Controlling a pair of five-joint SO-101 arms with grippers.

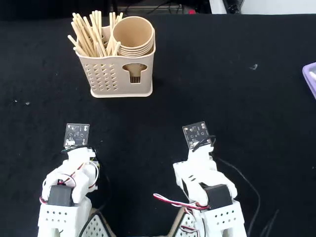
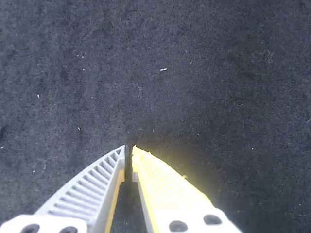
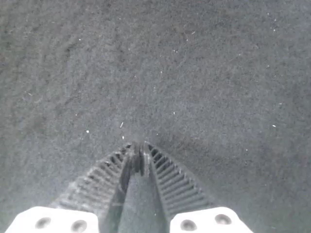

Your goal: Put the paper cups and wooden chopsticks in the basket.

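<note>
Black table (image 1: 222,123) seen from above. A beige basket (image 1: 121,74) stands at eleven o'clock, holding stacked paper cups (image 1: 133,34) and upright wooden chopsticks (image 1: 91,34). Two arms (image 1: 69,192) sit folded at six o'clock; the one at seven is nearer the basket, which lies toward its twelve. The left gripper (image 2: 128,165) and right gripper (image 3: 141,158) are both closed, holding nothing

One basket (image 1: 116,74), one stack of paper cups (image 1: 134,35), one bundle of chopsticks (image 1: 93,33).
</note>
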